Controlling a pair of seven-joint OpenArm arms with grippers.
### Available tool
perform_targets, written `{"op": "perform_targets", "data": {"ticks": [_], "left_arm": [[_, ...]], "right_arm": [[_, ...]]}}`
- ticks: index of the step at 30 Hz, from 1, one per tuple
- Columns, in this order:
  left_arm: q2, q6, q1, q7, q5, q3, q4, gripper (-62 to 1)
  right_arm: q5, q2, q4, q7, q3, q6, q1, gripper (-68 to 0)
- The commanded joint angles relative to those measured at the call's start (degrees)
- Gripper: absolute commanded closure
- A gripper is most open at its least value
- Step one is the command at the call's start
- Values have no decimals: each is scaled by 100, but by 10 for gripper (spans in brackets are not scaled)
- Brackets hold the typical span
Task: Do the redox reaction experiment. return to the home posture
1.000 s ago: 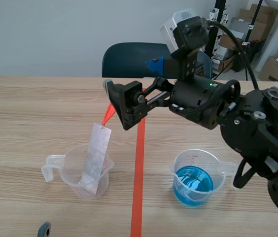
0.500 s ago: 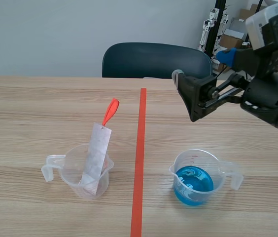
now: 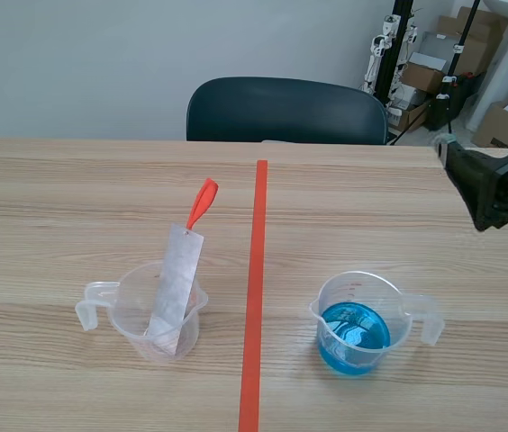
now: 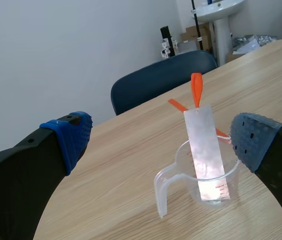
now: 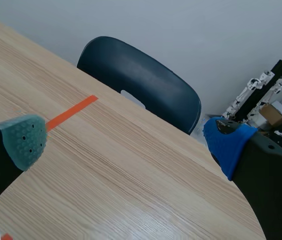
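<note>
Wooden table (image 3: 74, 180), dark chair (image 3: 281, 108) behind; left tool (image 4: 162, 137), right tool (image 5: 125, 141) both apart.

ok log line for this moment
left gripper open, empty | right gripper open, empty | metal strip leaning in clear beaker | blue-liquid beaker apart, ungripped

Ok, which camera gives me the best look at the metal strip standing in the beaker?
The left wrist view: the strip is close and unblocked, leaning in its beaker. The scene view shows the strip whole but smaller. The right wrist view misses it.
</note>
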Motion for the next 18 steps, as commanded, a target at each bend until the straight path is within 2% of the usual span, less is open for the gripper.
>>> {"op": "perform_targets", "data": {"ticks": [1, 3, 7, 9, 13, 16, 18], "left_arm": [[-101, 9, -4, 120, -24, 15, 146, -581], [-219, -61, -4, 378, -24, 24, 361, -581], [-507, -142, 96, 544, -96, 26, 595, -581], [-623, -144, 168, 549, -245, 28, 654, -581], [-761, -144, 186, 750, -302, 55, 669, -581], [-839, -142, 186, 870, -302, 155, 669, -581], [-839, -144, 181, 861, -299, 208, 671, -581]], "right_arm": [[52, 170, 120, 227, 155, 4, -153, -679], [42, 203, 120, 468, 221, -2, -361, -679], [-66, 352, 214, 409, 225, -20, -758, -679], [-262, 354, 393, 328, 236, -223, -933, -679], [-304, 323, 988, 133, 343, -894, -1357, -679], [-302, 205, 1541, -4, 525, -1099, -1749, -679], [-304, 61, 1915, -184, 656, -1123, -2024, -679]]}}
